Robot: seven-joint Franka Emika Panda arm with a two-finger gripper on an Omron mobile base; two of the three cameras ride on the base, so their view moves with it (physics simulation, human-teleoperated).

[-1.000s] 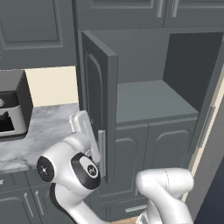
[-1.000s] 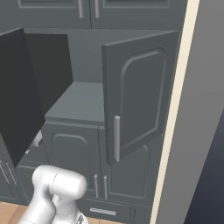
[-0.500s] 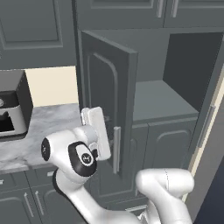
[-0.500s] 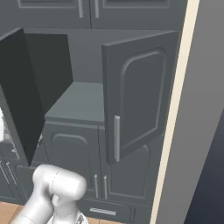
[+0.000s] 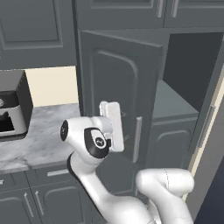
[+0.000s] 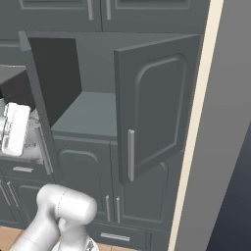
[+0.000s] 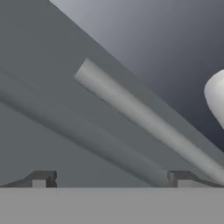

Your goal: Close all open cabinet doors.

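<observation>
Claw (image 7: 109, 179) spread wide (nothing held), facing door handle (image 7: 144, 118).

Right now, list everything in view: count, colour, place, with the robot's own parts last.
Open cabinet doors: two, dark slate-grey with arched panels; left door partly swung in, close in front of the hand; right door standing partly open beside the cream wall edge.
Door handles: two, slim silver vertical bars; one on the left door, one on the right door.
Cabinet shelf: one, grey, inside the open compartment.
Lower cabinet doors: dark grey, shut, below the shelf.
Upper cabinet doors: dark grey, shut, above.
Counter: one, marbled grey, on the left.
Appliance: one, black and grey, on the counter.
Arm: one, white with dark joints.
Tool: one, open, dark fingertips facing the left door's handle.
</observation>
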